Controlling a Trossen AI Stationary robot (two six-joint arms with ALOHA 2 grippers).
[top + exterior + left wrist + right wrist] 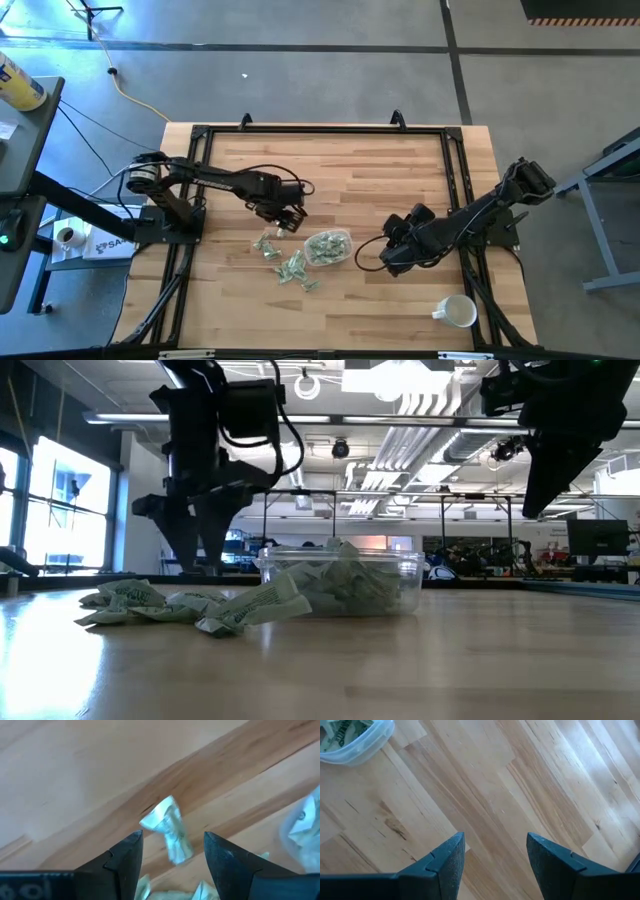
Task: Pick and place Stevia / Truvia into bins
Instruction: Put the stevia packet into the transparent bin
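Stevia packet (170,832) between left hand (172,851) fingers (untouched)

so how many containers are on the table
2: a clear shallow plastic container full of pale green packets near the table's middle, and a white handled mug by the right arm's side at the near edge.

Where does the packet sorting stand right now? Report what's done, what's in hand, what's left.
Done: the clear container already holds a heap of packets.
In hand: nothing gripped; the left gripper is open over a loose packet. The right gripper waits open over bare table.
Left: a pile of loose packets beside the container.
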